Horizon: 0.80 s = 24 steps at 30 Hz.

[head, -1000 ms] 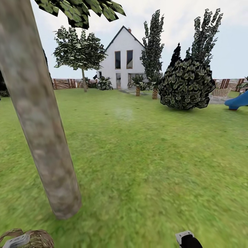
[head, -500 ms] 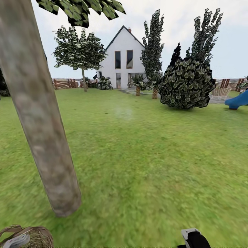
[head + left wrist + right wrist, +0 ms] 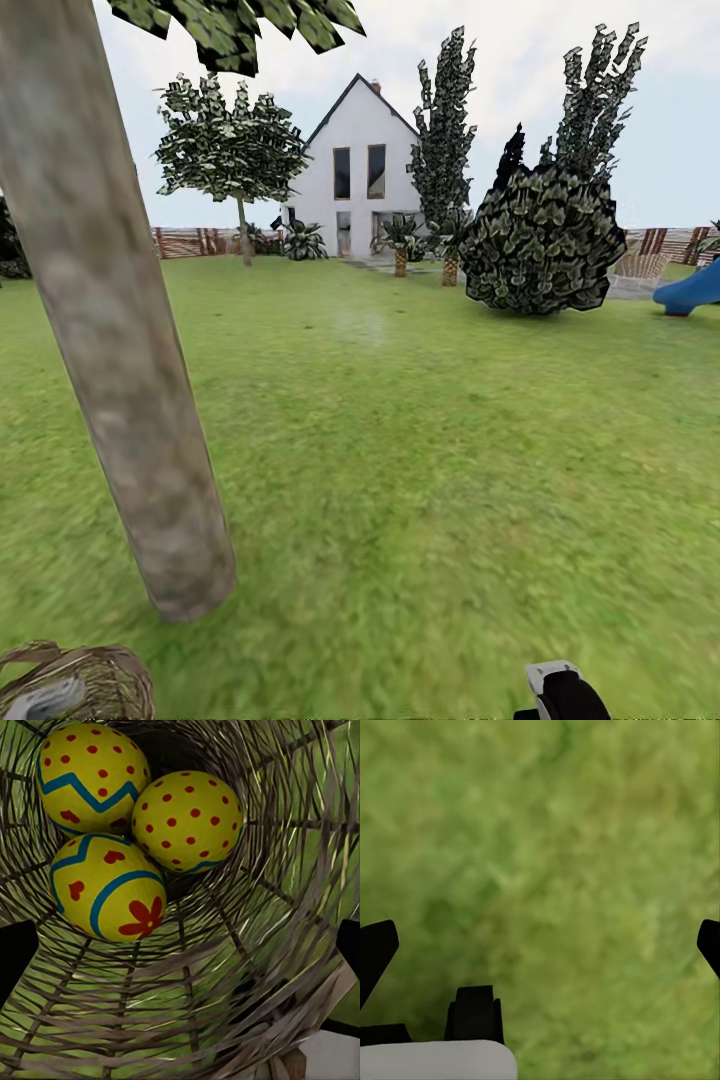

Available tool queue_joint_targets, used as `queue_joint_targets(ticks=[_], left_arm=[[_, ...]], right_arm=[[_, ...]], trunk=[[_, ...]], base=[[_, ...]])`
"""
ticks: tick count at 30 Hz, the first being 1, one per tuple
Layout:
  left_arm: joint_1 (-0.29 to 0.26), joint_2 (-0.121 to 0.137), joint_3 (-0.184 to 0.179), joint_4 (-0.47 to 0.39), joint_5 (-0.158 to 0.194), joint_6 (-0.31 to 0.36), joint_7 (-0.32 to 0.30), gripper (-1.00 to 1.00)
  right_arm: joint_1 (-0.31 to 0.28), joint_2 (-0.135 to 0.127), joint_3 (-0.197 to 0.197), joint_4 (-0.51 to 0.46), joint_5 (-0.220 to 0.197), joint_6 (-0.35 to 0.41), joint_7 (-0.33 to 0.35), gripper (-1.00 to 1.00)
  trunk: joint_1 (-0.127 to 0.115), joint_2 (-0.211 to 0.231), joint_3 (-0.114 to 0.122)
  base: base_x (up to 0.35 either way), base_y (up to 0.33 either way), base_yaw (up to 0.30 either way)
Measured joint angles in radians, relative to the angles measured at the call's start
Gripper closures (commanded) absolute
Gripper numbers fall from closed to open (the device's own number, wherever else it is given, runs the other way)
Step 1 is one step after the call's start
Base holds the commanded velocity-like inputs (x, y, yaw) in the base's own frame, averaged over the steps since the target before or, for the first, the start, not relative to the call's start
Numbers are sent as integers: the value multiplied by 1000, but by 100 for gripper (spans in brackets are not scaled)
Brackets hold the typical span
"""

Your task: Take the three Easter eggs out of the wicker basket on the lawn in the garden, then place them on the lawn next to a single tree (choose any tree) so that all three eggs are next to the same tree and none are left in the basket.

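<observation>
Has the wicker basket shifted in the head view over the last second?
Yes. The wicker basket has risen in the picture, closing on the tree trunk's base, which itself barely shifted.

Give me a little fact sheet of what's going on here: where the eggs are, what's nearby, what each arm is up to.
place: grassy garden lawn with a white house and a wooden fence at the back
eggs: three yellow Easter eggs, all inside the wicker basket
egg patterns: blue zigzag with red dots; red dots; blue bands with a red flower
basket: low at the left of the head view, at the left gripper
nearest tree: thick grey-brown trunk, just beyond the basket
right gripper: jaws spread, empty, over bare grass
other: blue slide far right
</observation>
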Motion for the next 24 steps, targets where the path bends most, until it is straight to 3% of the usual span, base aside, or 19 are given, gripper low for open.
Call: queue_joint_targets(ticks=[24], left_arm=[[0, -3, -1, 0, 0, 0, 0, -100]], right_arm=[[0, 2, 2, 4, 1, -2, 0, -100]], trunk=[[92, -168, -75]], base=[[0, 0, 0]])
